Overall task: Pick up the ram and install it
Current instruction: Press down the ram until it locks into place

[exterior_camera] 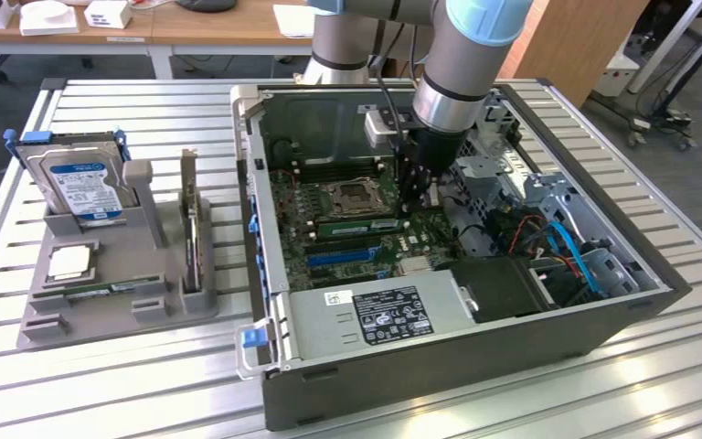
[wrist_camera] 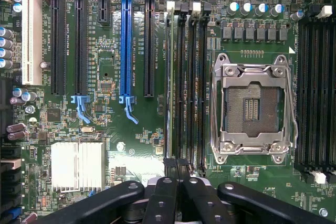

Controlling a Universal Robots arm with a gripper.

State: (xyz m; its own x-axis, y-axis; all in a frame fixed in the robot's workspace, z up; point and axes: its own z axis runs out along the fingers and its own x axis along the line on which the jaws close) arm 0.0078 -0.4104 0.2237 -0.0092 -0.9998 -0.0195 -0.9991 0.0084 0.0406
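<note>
Wrist view looks straight down on the motherboard [wrist_camera: 136,129], and the landmark for this report is the empty CPU socket [wrist_camera: 253,109]. The gripper [wrist_camera: 177,179] has its fingers pressed together with no gap showing. The ram [wrist_camera: 170,82] stands on edge in the memory slot bank [wrist_camera: 186,85] just beside the socket, on the side toward the blue expansion slot [wrist_camera: 126,45], its near end directly beneath the fingertips. The fingers do not pinch the stick; at most they bear on its top edge.

Judgement: pickup is done and the seating step is in hand. Finishing would call for a straight downward press until the end latches lock, without tilting the stick along the slot.

Exterior view shows the arm [exterior_camera: 467,64] reaching down near vertical into the open computer case [exterior_camera: 449,366], wrist above the board just beside the socket [exterior_camera: 357,195], gripper [exterior_camera: 422,206] low among the slots.
</note>
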